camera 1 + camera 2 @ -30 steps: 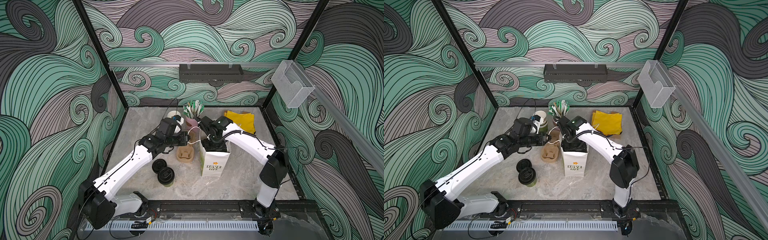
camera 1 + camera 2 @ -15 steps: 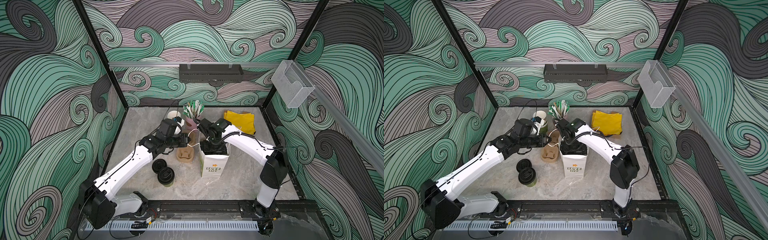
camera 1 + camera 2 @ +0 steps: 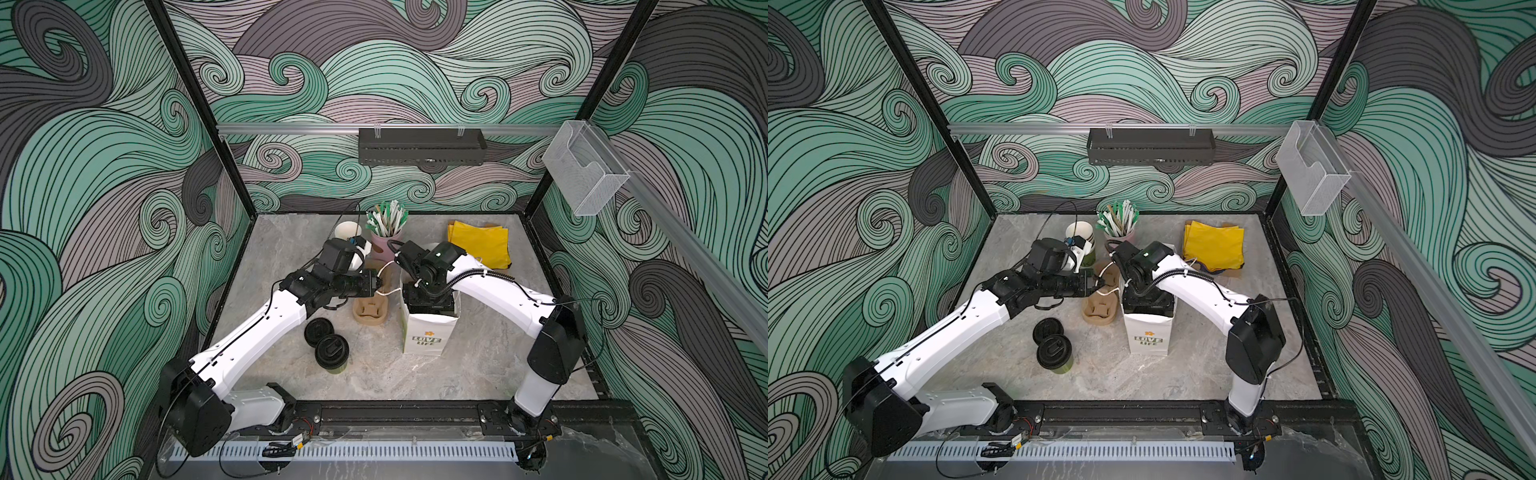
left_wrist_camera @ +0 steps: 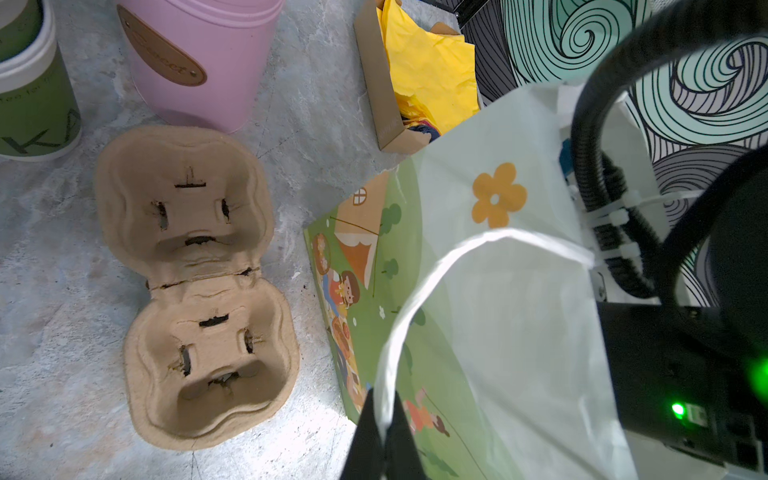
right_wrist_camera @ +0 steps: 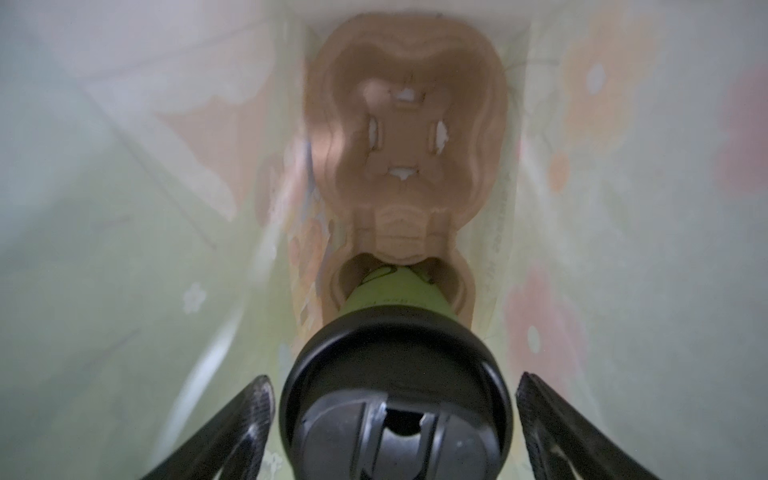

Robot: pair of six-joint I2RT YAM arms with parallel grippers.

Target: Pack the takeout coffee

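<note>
— Where's the coffee?

— One cup point(image 5: 395, 295), black lid point(image 5: 395, 419) on, sits in one pocket of a brown carrier point(image 5: 407, 124) at the bottom of the paper bag point(image 3: 428, 332). The second cup point(image 3: 331, 353), lidded too, stands out on the table point(image 3: 478, 365), apart from the bag.

— And the grippers?

— The right gripper point(image 5: 394, 378) is down inside the bag, fingers spread either side of that lid, just clear of it. The left gripper point(image 4: 382, 399) is pinched tight on the bag's white handle point(image 4: 415, 299), near a spare carrier point(image 4: 195, 286).
</note>
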